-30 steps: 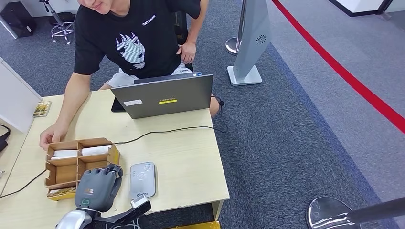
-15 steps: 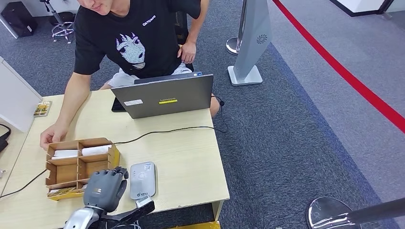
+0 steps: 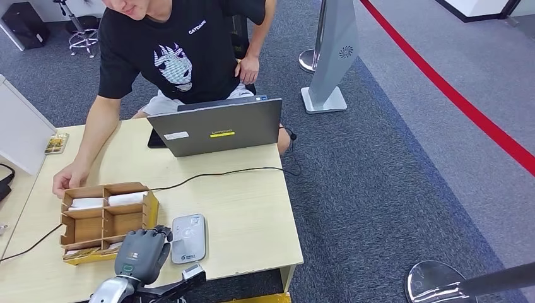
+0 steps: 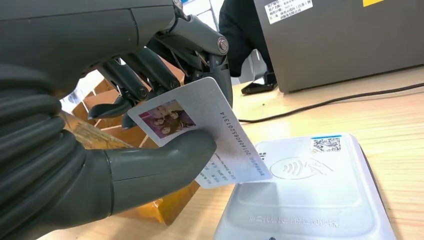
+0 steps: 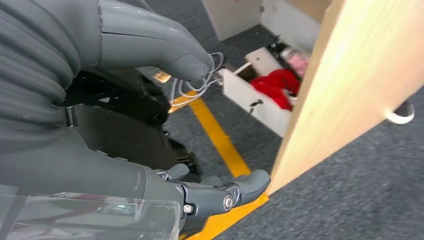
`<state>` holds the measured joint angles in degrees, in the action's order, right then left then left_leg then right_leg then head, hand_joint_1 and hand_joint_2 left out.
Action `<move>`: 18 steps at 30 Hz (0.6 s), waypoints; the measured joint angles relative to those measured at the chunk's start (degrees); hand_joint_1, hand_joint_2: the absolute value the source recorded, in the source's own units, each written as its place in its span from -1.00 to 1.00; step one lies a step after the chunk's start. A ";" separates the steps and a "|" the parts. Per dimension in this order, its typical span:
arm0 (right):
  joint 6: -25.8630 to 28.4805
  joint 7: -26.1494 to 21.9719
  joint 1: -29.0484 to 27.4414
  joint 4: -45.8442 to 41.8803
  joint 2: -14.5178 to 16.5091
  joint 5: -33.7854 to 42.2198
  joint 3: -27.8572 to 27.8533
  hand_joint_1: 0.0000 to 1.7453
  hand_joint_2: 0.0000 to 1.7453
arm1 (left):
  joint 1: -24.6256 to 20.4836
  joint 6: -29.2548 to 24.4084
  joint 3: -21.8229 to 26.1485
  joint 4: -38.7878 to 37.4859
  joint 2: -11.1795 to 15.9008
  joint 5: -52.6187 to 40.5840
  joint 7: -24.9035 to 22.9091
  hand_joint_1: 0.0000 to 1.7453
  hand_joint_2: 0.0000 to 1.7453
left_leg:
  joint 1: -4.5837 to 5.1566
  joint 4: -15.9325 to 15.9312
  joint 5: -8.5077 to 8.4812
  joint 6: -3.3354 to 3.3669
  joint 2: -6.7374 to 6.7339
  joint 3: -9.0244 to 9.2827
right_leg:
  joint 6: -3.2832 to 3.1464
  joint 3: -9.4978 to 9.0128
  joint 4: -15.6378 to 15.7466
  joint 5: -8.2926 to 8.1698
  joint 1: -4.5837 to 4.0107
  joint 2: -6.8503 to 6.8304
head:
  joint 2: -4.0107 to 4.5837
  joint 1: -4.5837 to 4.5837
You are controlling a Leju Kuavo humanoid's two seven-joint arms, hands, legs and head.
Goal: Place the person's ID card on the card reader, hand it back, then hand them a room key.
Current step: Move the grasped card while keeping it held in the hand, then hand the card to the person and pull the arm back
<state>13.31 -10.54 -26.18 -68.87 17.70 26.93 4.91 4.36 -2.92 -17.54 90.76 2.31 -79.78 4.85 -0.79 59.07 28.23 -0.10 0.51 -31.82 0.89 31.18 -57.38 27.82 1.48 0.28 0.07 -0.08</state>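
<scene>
My left hand pinches the white ID card between thumb and fingers; the card bears a small photo and a printed number. The card is tilted, and one corner of it overlaps the near left edge of the grey card reader. I cannot tell whether they touch. The card reader lies flat near the table's front edge, just right of the hand. White room key cards lie in the far compartments of a wooden box. My right hand hangs beside the table with nothing in it.
A person in a black T-shirt sits across the table, one hand resting by the box's far left corner. A grey laptop stands at the far side, and a black cable crosses the tabletop. A stanchion base stands on the carpet.
My left hand has moved down, bringing the card closer to the reader. The person has stayed still.
</scene>
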 joint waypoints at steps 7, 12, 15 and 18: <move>-1.96 -5.23 3.54 5.74 -0.31 2.84 0.07 -1.00 1.00 | -0.68 -0.99 -0.46 0.00 0.03 -3.19 -0.94 1.00 1.00 | 0.00 0.00 -0.07 0.04 -0.01 -0.01 | 0.05 0.00 0.00 -0.06 0.00 0.00 | 0.00 0.02; -3.34 -5.28 5.18 8.30 -0.43 3.99 0.05 -1.00 1.00 | -1.42 -5.41 -1.54 3.47 0.94 -8.88 -3.18 1.00 1.00 | -0.01 0.01 -0.13 0.01 0.01 -0.04 | 0.06 0.04 0.00 -0.09 -0.01 0.00 | 0.00 0.03; -4.16 -5.29 6.45 9.92 -0.60 4.86 0.01 -1.00 1.00 | -3.84 -4.97 -3.40 9.56 3.35 -9.67 -7.37 1.00 1.00 | -0.01 0.01 -0.18 0.01 0.04 -0.08 | 0.06 0.06 -0.01 -0.12 -0.01 -0.02 | 0.00 0.02; -4.54 -5.30 7.23 11.11 -0.67 4.89 -0.09 -1.00 1.00 | -6.28 -3.41 -3.61 15.48 5.95 -9.71 -6.64 1.00 1.00 | -0.02 0.00 -0.19 -0.01 0.05 -0.08 | 0.03 0.06 -0.03 -0.14 -0.01 -0.01 | 0.00 0.02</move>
<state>8.77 -15.84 -18.95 -57.76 17.03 31.82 4.81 -1.92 -6.33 -21.14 106.24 8.27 -89.48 -1.78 -0.82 59.07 28.04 -0.12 0.55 -31.89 0.92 31.24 -57.41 27.68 1.47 0.26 0.07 -0.06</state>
